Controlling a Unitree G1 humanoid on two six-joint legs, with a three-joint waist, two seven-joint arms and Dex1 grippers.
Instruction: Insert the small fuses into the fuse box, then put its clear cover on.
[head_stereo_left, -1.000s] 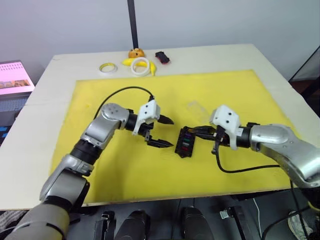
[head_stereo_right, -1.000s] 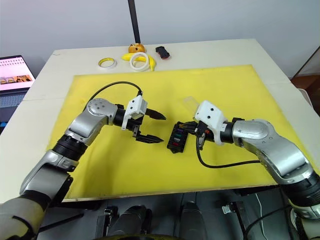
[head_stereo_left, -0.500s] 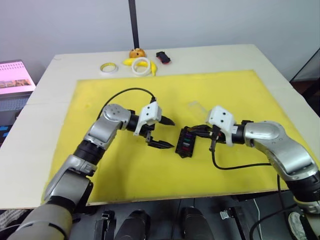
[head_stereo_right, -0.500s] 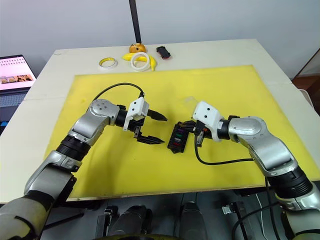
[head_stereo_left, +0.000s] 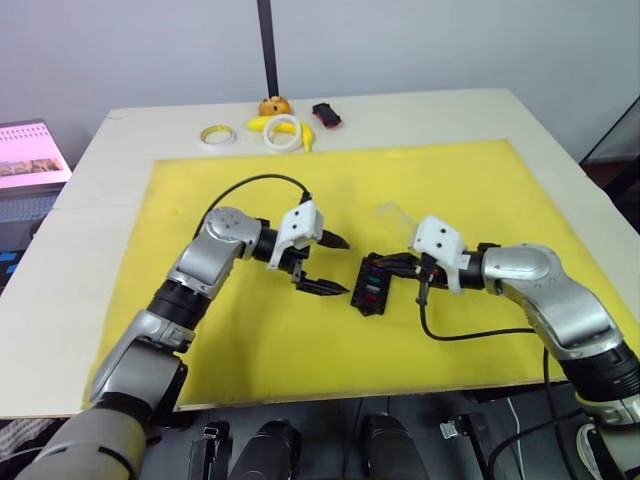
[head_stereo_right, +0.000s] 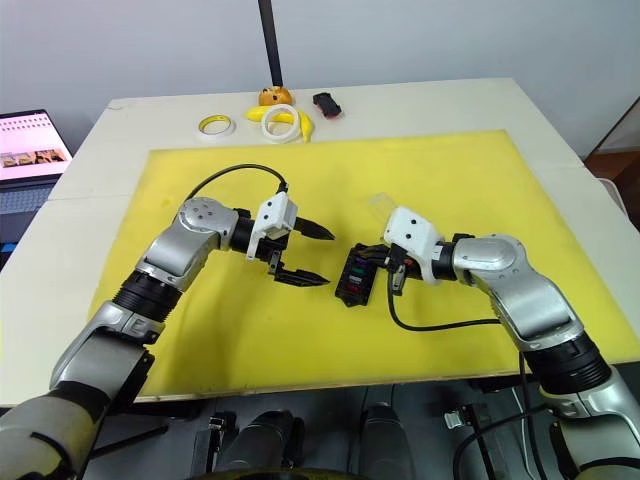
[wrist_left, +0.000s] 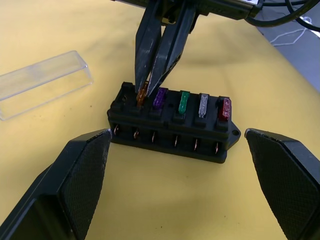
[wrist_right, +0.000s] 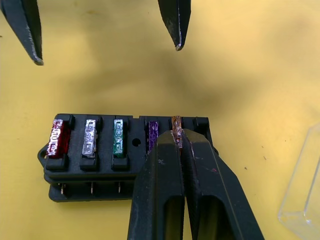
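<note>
Pinching an orange fuse (wrist_right: 176, 125), the right gripper (wrist_right: 179, 142) has its two fingers closed on the chip at the slot next to the empty end slot of the fuse box (wrist_left: 172, 131), which sits on the yellow mat (head_stereo_left: 300, 340) near the mat's middle. Beside the orange one, purple (wrist_left: 159, 98), teal (wrist_left: 184, 101), grey (wrist_left: 203, 105) and red (wrist_left: 225, 107) fuses stand seated in one row. Left gripper (head_stereo_left: 322, 264) hangs just left of the box, jaws spread wide and holding nothing, apart from the box. Clear cover (wrist_left: 42, 83) lies flat on the mat just beyond the box, not touching it. At the far edge of the table (head_stereo_left: 420, 110): two tape rings (head_stereo_left: 214, 135), a banana (head_stereo_left: 262, 123), a black-and-red object (head_stereo_left: 324, 114).
</note>
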